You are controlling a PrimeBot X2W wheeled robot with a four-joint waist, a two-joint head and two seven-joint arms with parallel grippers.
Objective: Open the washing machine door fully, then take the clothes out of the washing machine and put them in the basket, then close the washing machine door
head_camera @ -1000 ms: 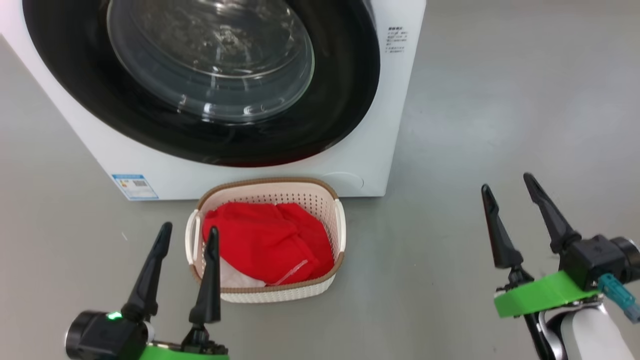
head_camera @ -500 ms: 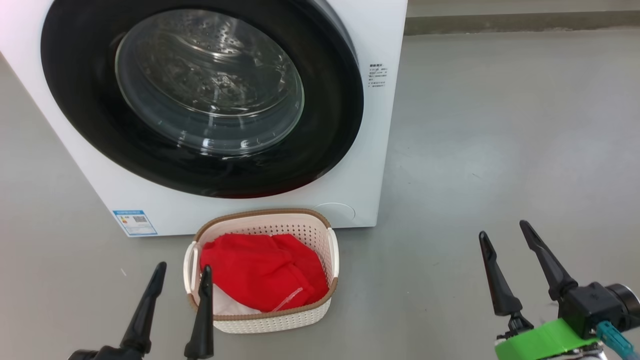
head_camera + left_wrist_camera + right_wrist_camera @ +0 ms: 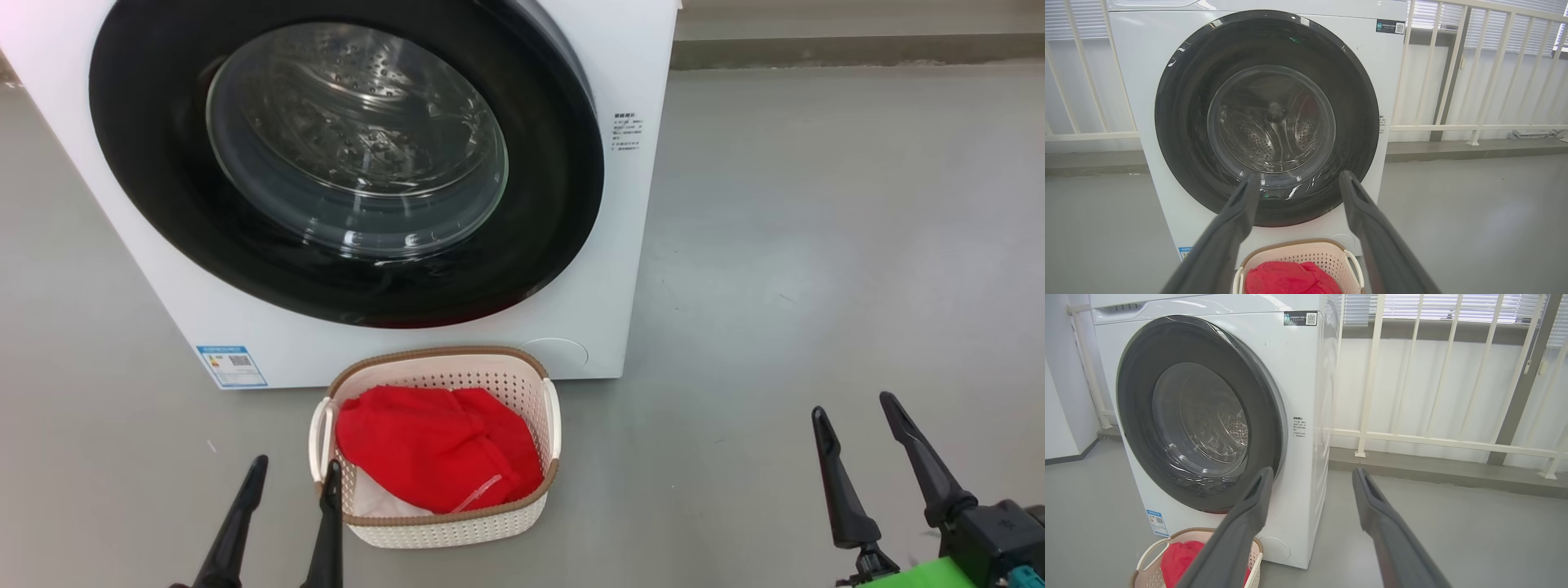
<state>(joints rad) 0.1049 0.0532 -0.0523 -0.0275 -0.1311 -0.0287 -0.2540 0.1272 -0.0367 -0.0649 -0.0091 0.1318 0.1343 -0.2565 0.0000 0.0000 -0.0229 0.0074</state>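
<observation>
Against the picture from a second ago, the whole head view has shifted: the camera now takes in more of the washing machine (image 3: pixel 645 245) and a strip of raised kerb (image 3: pixel 857 49) behind it, so this is the camera's move and not a move of the things. Both grippers sit lower in the head view than before, with the same gap between their fingers. The basket (image 3: pixel 441 355) stands where it did, on the floor just in front of the machine, below the washing machine door (image 3: pixel 147 188). The clothes (image 3: pixel 433 445) lie in it as before, a red heap with a little white showing at the lower left.

The door is shut flat against the machine's front, and the steel drum shows through its glass. The left gripper (image 3: pixel 296 463) has its fingers spread and holds nothing; in the head view one finger crosses the basket's left handle, and contact cannot be told. In the left wrist view its fingers point at the lower door. The right gripper (image 3: pixel 853 404) is well off to the right over bare floor, fingers spread and empty.

The floor (image 3: pixel 816 245) is smooth, grey and slightly glossy. A small blue label (image 3: pixel 231 366) sits low on the machine's front. Behind stand a cream railing (image 3: pixel 1453 81) and window blinds (image 3: pixel 1433 306).
</observation>
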